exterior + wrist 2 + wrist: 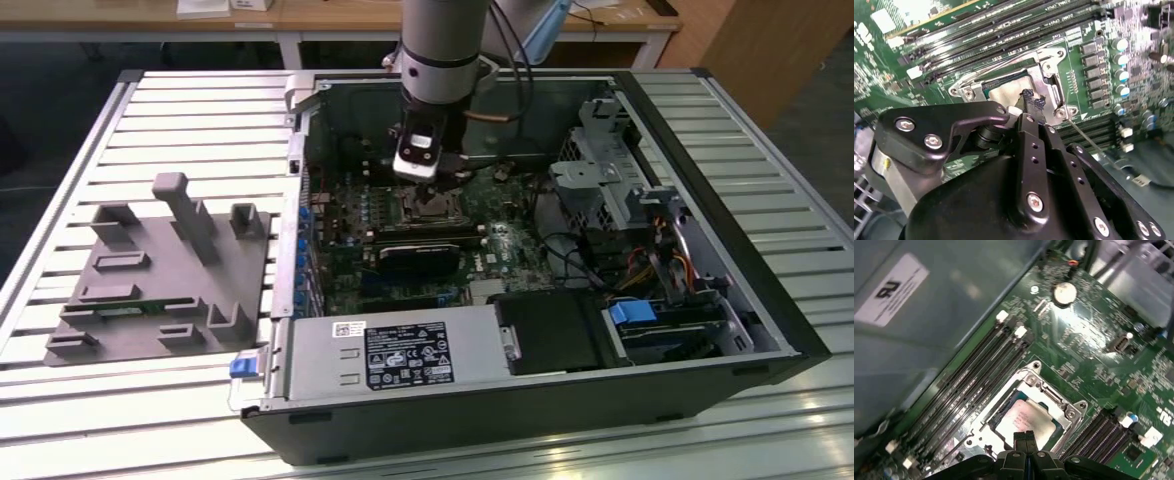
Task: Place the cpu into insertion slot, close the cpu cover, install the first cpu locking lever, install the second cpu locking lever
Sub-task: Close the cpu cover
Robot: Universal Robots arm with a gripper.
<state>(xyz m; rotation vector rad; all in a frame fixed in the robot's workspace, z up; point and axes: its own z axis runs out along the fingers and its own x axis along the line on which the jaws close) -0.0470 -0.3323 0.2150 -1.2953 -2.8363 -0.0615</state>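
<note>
Arm is down inside the open case (534,415). The gripper (424,180) hangs right over the slot (430,207), mid-board.

Gripper (1024,436): fingers are pressed together with no gap and nothing between them. In the second wrist view the gripper tip (1030,100) sits at the cpu (1004,92), on it or just above; can't tell if it's touching.

The cpu (1021,417) is seated in the slot, lying flat, silver top up. The cover (1051,392) looks down around it, and the chip shows through the window. In the second wrist view the cover (1053,89) frames the chip on the side next to the fingertip.

Lever (1086,137): a thin wire rod runs from the socket corner out across the board (1079,65). Can't tell whether it's latched.

Memory slots (974,375) run along one side of the socket, and more sit off the opposite corner. A coin battery (1064,292) is further up the board.

Outside the case:
- A grey fixture (160,270) sits on the slatted table (80,130), on the exterior view's left, well apart from the gripper.
- The psu (387,355) is at the case's near edge.
</note>
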